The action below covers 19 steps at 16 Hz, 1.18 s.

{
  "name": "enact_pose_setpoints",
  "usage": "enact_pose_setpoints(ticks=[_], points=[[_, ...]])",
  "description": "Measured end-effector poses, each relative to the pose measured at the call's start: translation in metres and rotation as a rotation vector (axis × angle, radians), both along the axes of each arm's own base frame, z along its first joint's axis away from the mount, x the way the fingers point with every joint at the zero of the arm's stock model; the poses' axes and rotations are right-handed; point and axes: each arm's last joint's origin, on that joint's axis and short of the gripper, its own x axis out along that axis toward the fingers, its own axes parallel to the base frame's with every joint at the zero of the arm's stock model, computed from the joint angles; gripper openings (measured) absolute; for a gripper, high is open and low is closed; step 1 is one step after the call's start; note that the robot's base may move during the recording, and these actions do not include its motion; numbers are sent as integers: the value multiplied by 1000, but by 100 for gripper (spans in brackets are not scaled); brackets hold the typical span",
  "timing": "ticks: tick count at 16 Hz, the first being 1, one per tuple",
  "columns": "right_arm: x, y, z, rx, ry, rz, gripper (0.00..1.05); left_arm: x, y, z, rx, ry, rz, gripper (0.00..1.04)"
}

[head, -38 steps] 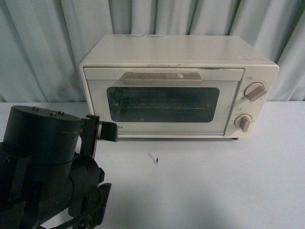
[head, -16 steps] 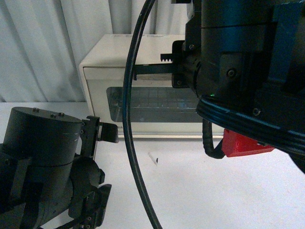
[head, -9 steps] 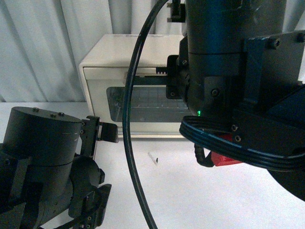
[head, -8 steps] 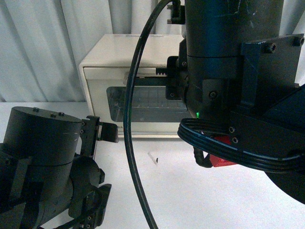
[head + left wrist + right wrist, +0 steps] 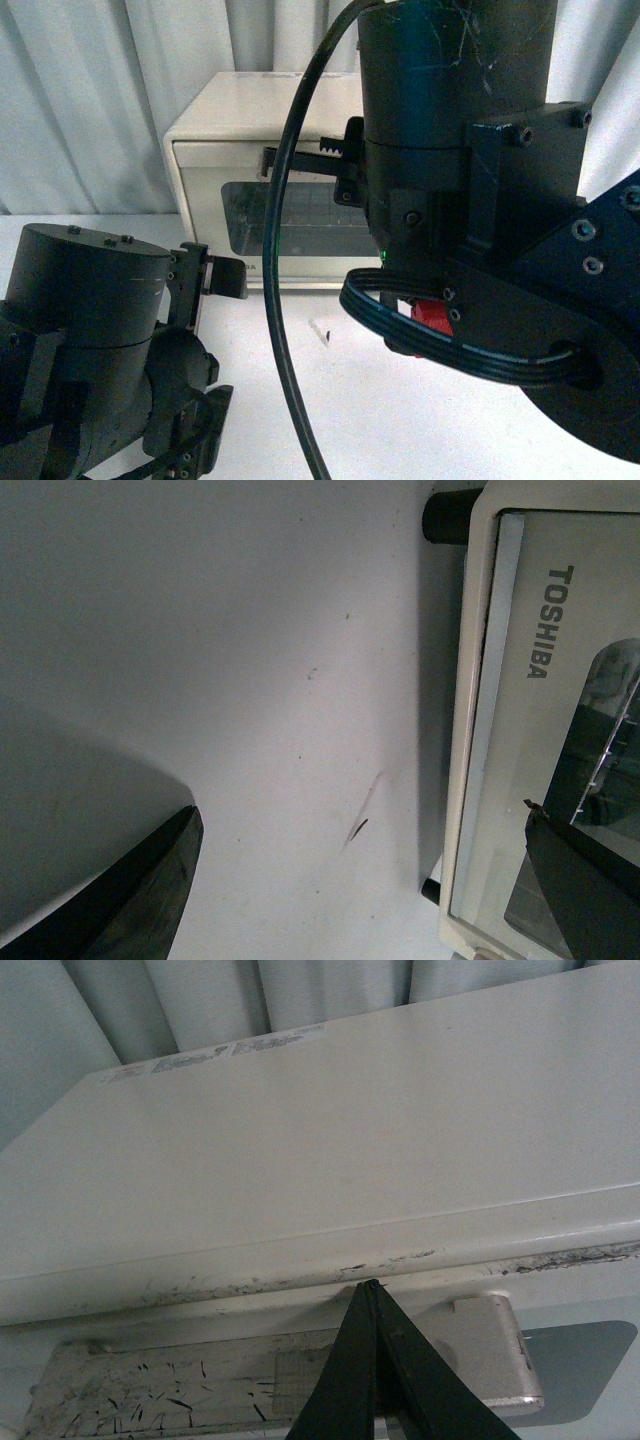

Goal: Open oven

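The stiff, heavy-looking oven (image 5: 215,140) is sitting on the table (image 5: 200,630) against the curtain (image 5: 90,100), its bar handle (image 5: 150,1395) likely offering the best hold, the right gripper (image 5: 369,1302) hovering pinched together just above it, the left gripper (image 5: 360,815) resting spread wide.

— Where are we?
— We'd call it a lab set-up rather than a kitchen: pale curtains (image 5: 90,100) hang behind the oven (image 5: 215,130), and under it we see a plain white table (image 5: 400,430).

bare table (image 5: 350,420) before oven (image 5: 240,110), curtain (image 5: 80,100) behind, right arm (image 5: 450,130) fronting door
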Motion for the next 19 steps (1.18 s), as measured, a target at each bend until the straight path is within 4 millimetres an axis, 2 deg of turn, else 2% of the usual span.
enact_pose_setpoints(ticks=[11,19], points=[[-40,14,-14,120,41,-70,2,0,0,0,0,1,0,98],[-72,15,-24,143,99,-78,2,0,0,0,0,1,0,98]])
